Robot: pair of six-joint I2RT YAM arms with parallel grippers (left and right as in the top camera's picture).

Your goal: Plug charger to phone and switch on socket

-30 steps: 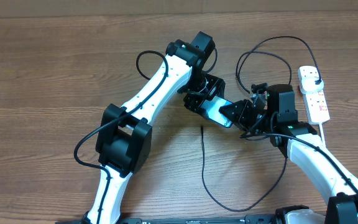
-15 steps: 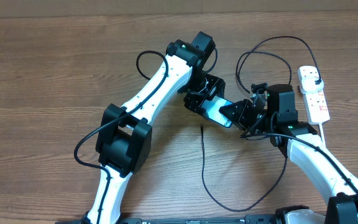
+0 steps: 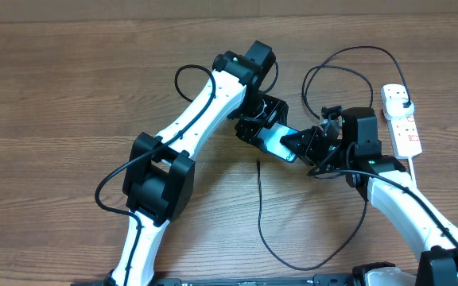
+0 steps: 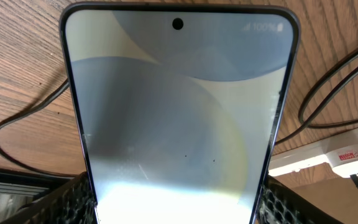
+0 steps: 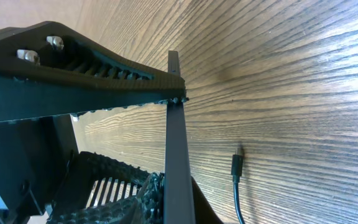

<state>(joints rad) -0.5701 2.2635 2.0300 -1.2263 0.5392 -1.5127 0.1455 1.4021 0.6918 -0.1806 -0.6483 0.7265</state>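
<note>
The phone (image 3: 279, 143), screen glowing teal, is held just above the table between both grippers. My left gripper (image 3: 259, 127) is shut on its long edges at one end; the screen fills the left wrist view (image 4: 179, 106) between the jaws (image 4: 176, 202). My right gripper (image 3: 302, 145) is shut on the other end, where the phone shows edge-on (image 5: 179, 137) between the pads (image 5: 178, 196). The charger's connector tip (image 3: 258, 165) lies loose on the table below the phone, also in the right wrist view (image 5: 235, 167). Its plug (image 3: 405, 101) sits in the white socket (image 3: 402, 121).
The black cable loops (image 3: 293, 264) toward the front edge and back behind my right arm to the socket. Another loop (image 3: 348, 63) lies behind the grippers. The socket's white cord (image 3: 413, 167) runs down the right side. The socket also shows in the left wrist view (image 4: 328, 155).
</note>
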